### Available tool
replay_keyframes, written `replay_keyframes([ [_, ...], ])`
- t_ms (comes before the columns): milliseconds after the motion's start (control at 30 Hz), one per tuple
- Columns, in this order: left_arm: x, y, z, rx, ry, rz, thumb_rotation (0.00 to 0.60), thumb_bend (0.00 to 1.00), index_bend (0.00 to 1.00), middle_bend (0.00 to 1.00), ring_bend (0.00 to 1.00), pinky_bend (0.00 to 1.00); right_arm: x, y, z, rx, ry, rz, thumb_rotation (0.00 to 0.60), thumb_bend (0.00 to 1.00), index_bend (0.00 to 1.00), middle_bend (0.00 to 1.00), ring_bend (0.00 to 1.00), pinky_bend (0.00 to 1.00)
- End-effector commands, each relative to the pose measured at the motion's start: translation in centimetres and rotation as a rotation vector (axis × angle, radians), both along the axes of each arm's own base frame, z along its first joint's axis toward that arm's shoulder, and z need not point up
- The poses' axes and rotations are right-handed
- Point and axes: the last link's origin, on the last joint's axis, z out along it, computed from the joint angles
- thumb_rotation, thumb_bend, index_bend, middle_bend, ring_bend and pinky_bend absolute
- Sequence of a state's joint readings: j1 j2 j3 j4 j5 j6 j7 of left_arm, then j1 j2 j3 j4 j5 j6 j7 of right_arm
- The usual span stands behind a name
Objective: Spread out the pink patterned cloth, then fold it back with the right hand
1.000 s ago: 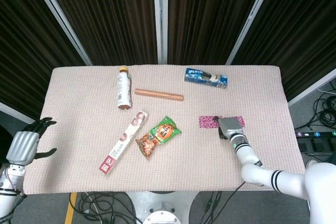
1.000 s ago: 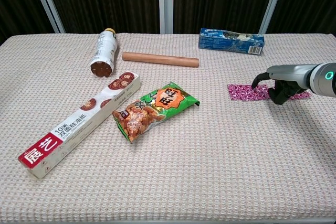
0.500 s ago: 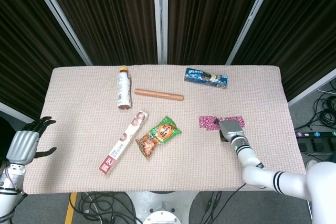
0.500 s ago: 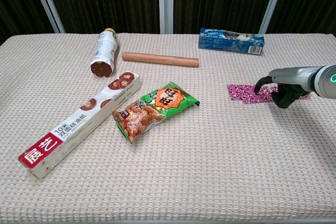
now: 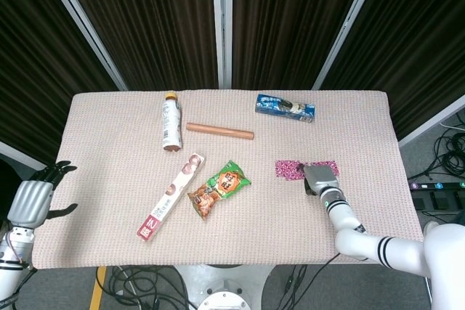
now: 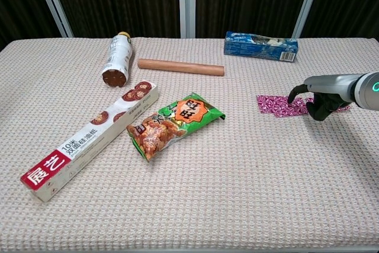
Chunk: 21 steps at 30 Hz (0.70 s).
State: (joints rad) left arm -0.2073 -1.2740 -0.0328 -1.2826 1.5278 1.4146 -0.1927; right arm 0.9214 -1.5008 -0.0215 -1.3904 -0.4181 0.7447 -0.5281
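The pink patterned cloth [image 5: 289, 169] [image 6: 275, 105] lies flat as a narrow strip on the right side of the table. My right hand [image 5: 317, 178] [image 6: 320, 100] rests over the strip's right part, palm down. Its dark fingers [image 6: 323, 111] curl onto the cloth and the thumb reaches left to touch it. Whether the fingers pinch the fabric is hidden under the hand. A small end of cloth shows beyond the hand on the right. My left hand [image 5: 32, 201] hangs off the table's left edge with fingers apart, holding nothing; the chest view does not show it.
A green snack bag [image 6: 174, 124] and a long wrap box [image 6: 92, 137] lie centre-left. A bottle on its side [image 6: 115, 58], a wooden rolling pin [image 6: 180, 66] and a blue box [image 6: 260, 46] sit along the back. The table [image 6: 237, 194] is covered in woven cloth.
My right hand has slid slightly to the right along the cloth and settled there. The cloth's top layer has shifted slightly toward the front. The left hand has not moved.
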Motion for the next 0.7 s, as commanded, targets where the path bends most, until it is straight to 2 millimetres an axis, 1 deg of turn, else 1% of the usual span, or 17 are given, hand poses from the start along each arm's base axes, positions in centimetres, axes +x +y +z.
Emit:
replay_keyframes([
  [33,0.0,0.0,0.0,-0.001,0.0,-0.001,0.6,0.04,0.29,0.29,0.24,0.34,-0.2,0.1,-0.1,0.009,0.01,-0.002,0.6,0.76,0.18,1.0,1.0,1.0],
  [200,0.0,0.0,0.0,-0.002,-0.001,0.0,0.6,0.03,0.29,0.29,0.24,0.33,-0.5,0.3,-0.1,0.021,0.026,-0.007,0.6,0.76,0.19,1.0,1.0,1.0],
  [300,0.0,-0.1,0.0,-0.001,-0.002,0.0,0.6,0.03,0.29,0.29,0.24,0.33,-0.5,0.4,0.0,0.027,0.031,-0.007,0.6,0.76,0.22,1.0,1.0,1.0],
  [467,0.1,-0.1,0.0,-0.003,-0.005,-0.004,0.6,0.04,0.29,0.29,0.24,0.34,-0.4,0.8,0.3,0.033,0.033,-0.002,0.6,0.76,0.24,1.0,1.0,1.0],
  [700,0.2,-0.3,0.1,-0.003,-0.01,-0.006,0.6,0.04,0.29,0.29,0.24,0.33,-0.7,2.2,0.8,0.046,0.033,-0.014,0.6,0.76,0.24,1.0,1.0,1.0],
])
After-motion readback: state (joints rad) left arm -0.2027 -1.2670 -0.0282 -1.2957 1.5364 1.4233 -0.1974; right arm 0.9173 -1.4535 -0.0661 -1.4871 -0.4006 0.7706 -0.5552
